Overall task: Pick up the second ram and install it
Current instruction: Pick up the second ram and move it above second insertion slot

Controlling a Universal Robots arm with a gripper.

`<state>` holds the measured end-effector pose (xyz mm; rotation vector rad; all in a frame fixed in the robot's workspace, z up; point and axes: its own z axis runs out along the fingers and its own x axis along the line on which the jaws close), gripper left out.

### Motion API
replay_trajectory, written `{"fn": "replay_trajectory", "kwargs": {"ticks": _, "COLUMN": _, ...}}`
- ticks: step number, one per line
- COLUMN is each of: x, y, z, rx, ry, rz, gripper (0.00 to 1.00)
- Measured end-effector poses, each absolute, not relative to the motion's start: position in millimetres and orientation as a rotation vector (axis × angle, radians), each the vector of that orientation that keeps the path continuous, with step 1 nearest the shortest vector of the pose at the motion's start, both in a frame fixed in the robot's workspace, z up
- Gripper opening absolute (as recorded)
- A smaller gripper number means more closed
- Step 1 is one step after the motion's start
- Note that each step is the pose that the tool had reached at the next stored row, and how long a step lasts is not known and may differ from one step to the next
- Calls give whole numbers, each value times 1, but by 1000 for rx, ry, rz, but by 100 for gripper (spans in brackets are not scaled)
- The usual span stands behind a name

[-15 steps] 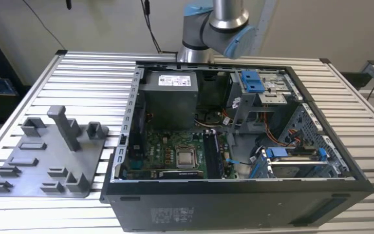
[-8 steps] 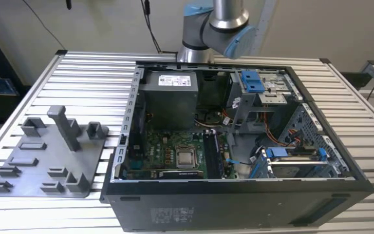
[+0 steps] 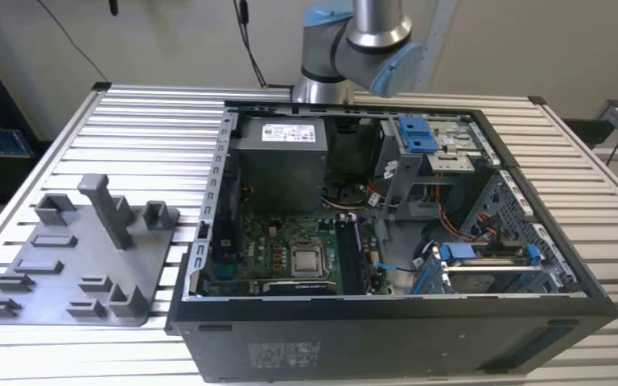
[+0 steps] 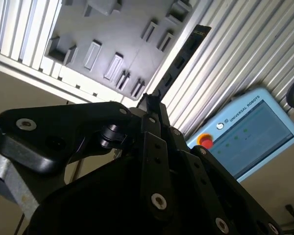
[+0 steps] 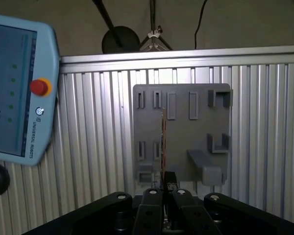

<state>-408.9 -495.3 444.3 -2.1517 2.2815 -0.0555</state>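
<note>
The second ram (image 4: 182,58) is a thin dark board that sticks out from my gripper (image 4: 150,100), whose fingers are shut on its near end. In the first wrist view the ram (image 5: 162,142) shows edge-on as a narrow line rising from the gripper (image 5: 167,180). Far behind it in both wrist views lies the grey fixture plate (image 5: 181,137), so the ram hangs well above the table. In the exterior view the arm (image 3: 365,44) rises out of the picture behind the open computer case (image 3: 395,322). Inside the case lies the green motherboard (image 3: 277,257).
The grey fixture plate (image 3: 78,261) with upright blocks lies on the slatted table (image 3: 148,129) at the exterior view's left. A teach pendant (image 5: 14,93) with a red button lies on the table at its edge. Cables, blue drive brackets (image 3: 422,133) and a power supply (image 3: 277,157) crowd the case.
</note>
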Motion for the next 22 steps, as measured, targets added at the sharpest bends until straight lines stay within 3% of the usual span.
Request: {"fn": "replay_trajectory", "kwargs": {"ticks": 22, "x": -392, "y": -495, "z": 444, "rx": -2152, "ry": 2282, "rz": -54, "gripper": 14}}
